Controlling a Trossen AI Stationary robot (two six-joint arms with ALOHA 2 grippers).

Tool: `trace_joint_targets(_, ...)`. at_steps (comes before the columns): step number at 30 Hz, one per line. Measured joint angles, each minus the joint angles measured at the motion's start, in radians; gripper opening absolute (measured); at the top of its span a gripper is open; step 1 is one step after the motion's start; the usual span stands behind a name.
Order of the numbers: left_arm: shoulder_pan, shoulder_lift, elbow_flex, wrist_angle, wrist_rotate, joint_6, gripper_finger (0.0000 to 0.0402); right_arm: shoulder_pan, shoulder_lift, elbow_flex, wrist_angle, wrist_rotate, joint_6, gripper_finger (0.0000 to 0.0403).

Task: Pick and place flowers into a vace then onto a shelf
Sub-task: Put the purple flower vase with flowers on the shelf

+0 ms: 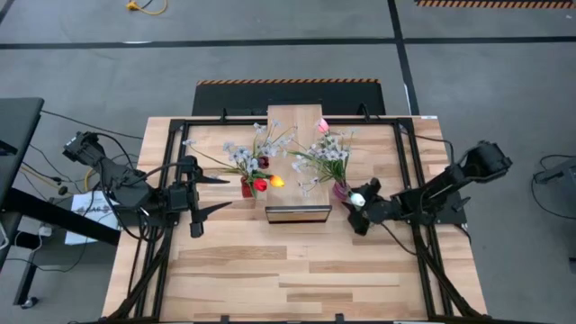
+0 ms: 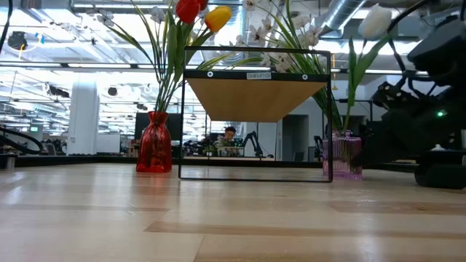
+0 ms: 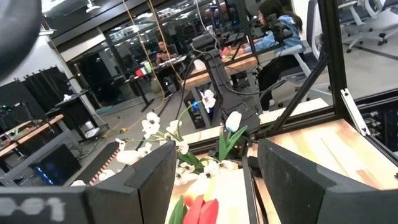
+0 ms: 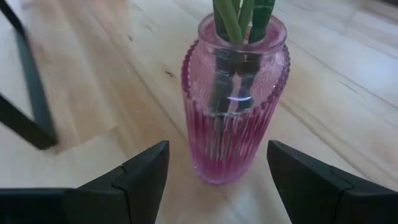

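Observation:
A red vase (image 1: 247, 188) stands on the table left of the shelf (image 1: 297, 135). Its flowers are red (image 1: 260, 184) and yellow tulips (image 1: 277, 181) and pale sprays, their stems stuck in its neck. A pink vase (image 4: 236, 99) stands right of the shelf with green stems (image 4: 239, 15) in it, a white tulip (image 1: 357, 199) and a pink tulip (image 1: 322, 125). My left gripper (image 1: 225, 193) is open and level, raised left of the red vase. My right gripper (image 4: 217, 146) is open and low. The pink vase stands just ahead of its fingers, untouched.
The shelf's thin black frame (image 2: 329, 116) stands between the two vases, and one leg (image 4: 28, 93) is close to the pink vase. A black rail frame (image 1: 409, 171) runs around the tabletop. Bare wood (image 1: 288, 270) lies toward the near edge.

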Motion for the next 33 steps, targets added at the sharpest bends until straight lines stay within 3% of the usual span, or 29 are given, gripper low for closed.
trace_joint_targets(12, 0.0, 0.0, 0.0, -0.01, 0.0, -0.022, 0.0217, -0.074, 0.129, 0.074, 0.019, -0.014, -0.066, 0.0265)
trace_joint_targets(25, 0.0, 0.0, 0.0, -0.046, 0.041, -0.059, 0.0217, -0.143, 0.137, 0.082, 0.052, -0.007, -0.07, 0.0263)
trace_joint_targets(33, 0.0, 0.0, 0.0, -0.046, 0.063, -0.067, 0.0217, -0.168, 0.136, 0.081, 0.053, -0.014, -0.062, 0.02)
